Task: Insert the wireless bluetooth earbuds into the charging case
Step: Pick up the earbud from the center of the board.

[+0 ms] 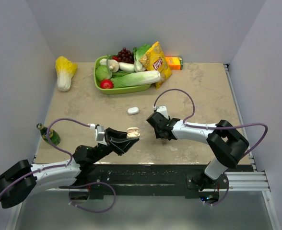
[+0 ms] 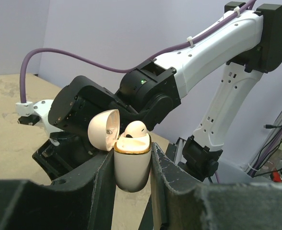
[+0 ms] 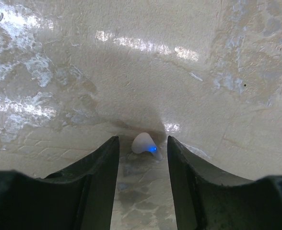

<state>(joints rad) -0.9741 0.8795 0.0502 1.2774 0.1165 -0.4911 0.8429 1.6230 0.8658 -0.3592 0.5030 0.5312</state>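
My left gripper [image 1: 131, 134] is shut on the white charging case [image 1: 133, 132] and holds it above the table's front part. In the left wrist view the case [image 2: 132, 167] stands upright between my fingers [image 2: 100, 182], its lid [image 2: 104, 130] hinged open to the left, and one white earbud [image 2: 135, 128] sits in its top. My right gripper [image 1: 159, 130] is open and low over the table. In the right wrist view a second earbud [image 3: 143, 143] with a blue light lies on the table between the open fingertips [image 3: 110, 148], touching neither. That earbud is hidden in the top view.
A small white oval object [image 1: 133, 110] lies on the table beyond both grippers. A green tray [image 1: 124, 89] of vegetables, a chips bag [image 1: 156, 62] and an orange box [image 1: 174, 63] stand at the back. A cabbage [image 1: 64, 72] lies back left, a green bottle [image 1: 50, 135] at the left edge.
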